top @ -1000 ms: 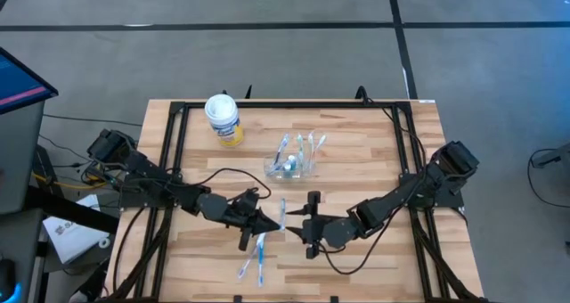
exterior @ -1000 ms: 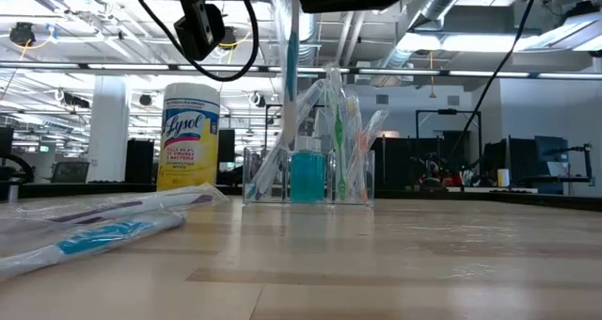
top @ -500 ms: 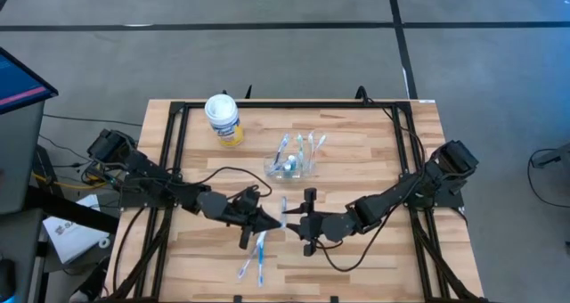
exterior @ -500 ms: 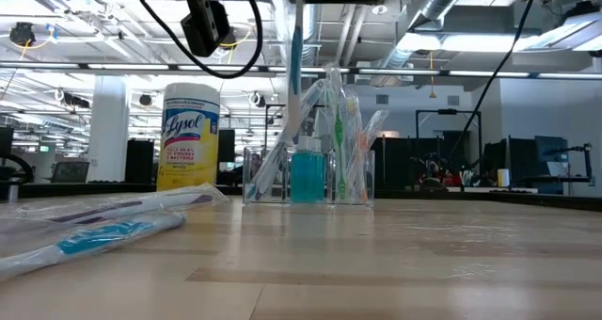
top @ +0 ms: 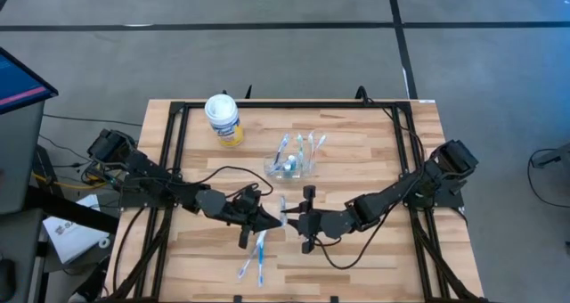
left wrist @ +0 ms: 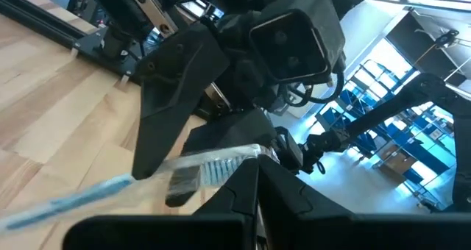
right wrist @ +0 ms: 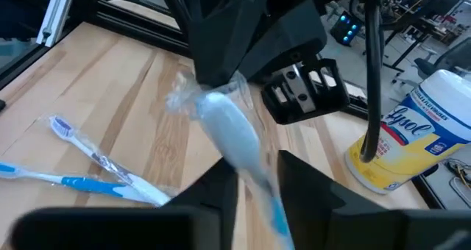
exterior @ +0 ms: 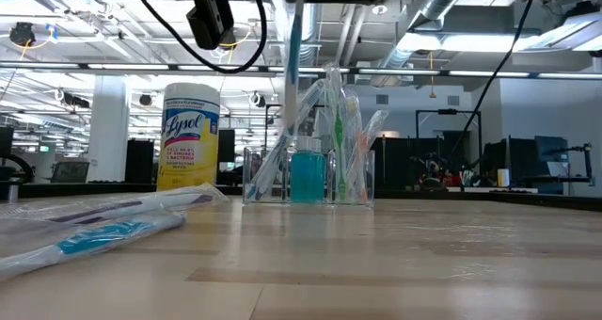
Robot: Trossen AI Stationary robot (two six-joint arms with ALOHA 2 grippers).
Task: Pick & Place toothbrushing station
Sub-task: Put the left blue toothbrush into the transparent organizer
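The wrapped toothbrush (top: 283, 208) is up in the air at the middle of the high view, lower than the clear plastic cup (top: 292, 167). Only my left hand holds it so far. My left fingers (top: 273, 219) come in from the left side of the frame and pinch one part of it. My right fingers (top: 294, 221) come in from the right side and are closing around it. The two sets of fingers are just beside each other.

In my right wrist view the blue toothbrush handle (right wrist: 234, 136) sits between my right fingers (right wrist: 213, 187), with crinkly clear wrap at its tip. In my left wrist view the bristle end (left wrist: 213, 168) sticks out past my left fingers (left wrist: 243, 187).

The cup stands a little above the middle of the desk (top: 365, 151) in the high view. It is full of toothbrushes and has something teal inside (exterior: 306, 174). In the low view it is in the middle of the frame.

Two more wrapped toothbrushes (top: 254, 258) lie flat on the desk, low in the high view, under my left arm. They show at the lower left of the low view (exterior: 103, 235).

A white Lysol tub (top: 223, 118) with a yellow label stands at the upper left of the desk.
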